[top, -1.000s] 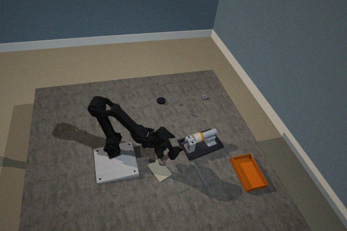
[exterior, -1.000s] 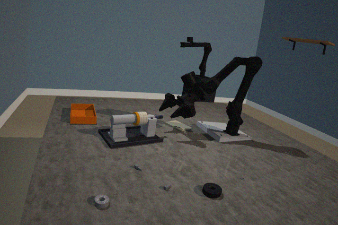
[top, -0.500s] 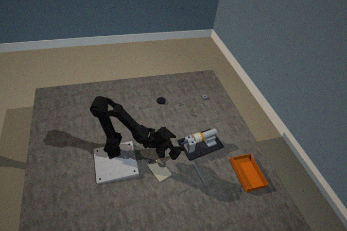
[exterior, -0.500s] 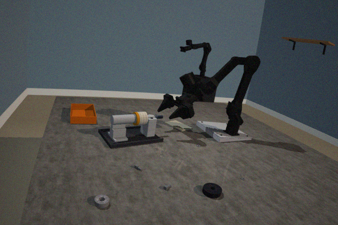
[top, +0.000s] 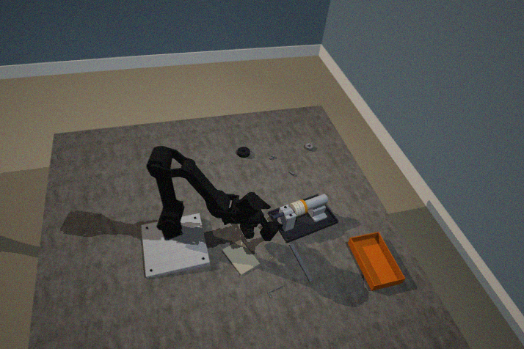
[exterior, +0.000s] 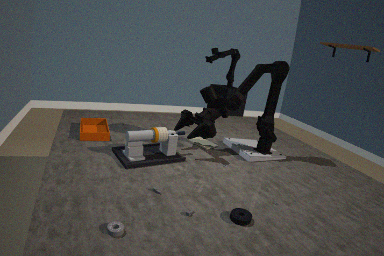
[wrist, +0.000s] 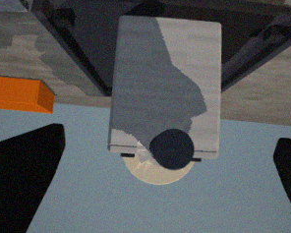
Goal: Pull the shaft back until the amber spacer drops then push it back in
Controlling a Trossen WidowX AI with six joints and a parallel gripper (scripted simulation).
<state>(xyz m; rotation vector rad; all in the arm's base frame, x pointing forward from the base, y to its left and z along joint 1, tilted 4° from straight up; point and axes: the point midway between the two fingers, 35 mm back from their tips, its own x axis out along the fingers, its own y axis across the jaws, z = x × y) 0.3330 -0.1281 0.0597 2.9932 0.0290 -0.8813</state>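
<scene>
My gripper (top: 276,221) (exterior: 182,133) (wrist: 172,141) is wide open and empty. In the wrist view its fingers stand well out on both sides of the dark shaft end (top: 274,214) (exterior: 181,133) (wrist: 172,148), not touching it. The shaft sticks out of the narrow grey support block (top: 288,221) (exterior: 169,145) (wrist: 152,83). The amber spacer (top: 304,204) (exterior: 156,135) sits against the big light-grey housing (top: 316,201) (exterior: 140,135). Cream spacers (top: 297,208) (exterior: 162,134) (wrist: 159,177) fill the span between amber spacer and support block. The shaft inside the spacers and housing is hidden.
The dark base tray (top: 298,235) (exterior: 156,163) carries the fixture. An orange bin (top: 376,259) (exterior: 94,136) (wrist: 15,92) stands beyond it. A pale pad (top: 241,261) (exterior: 203,142) and thin rod (top: 299,262) lie near the arm. A black ring (top: 242,152) (exterior: 241,217) lies farther off.
</scene>
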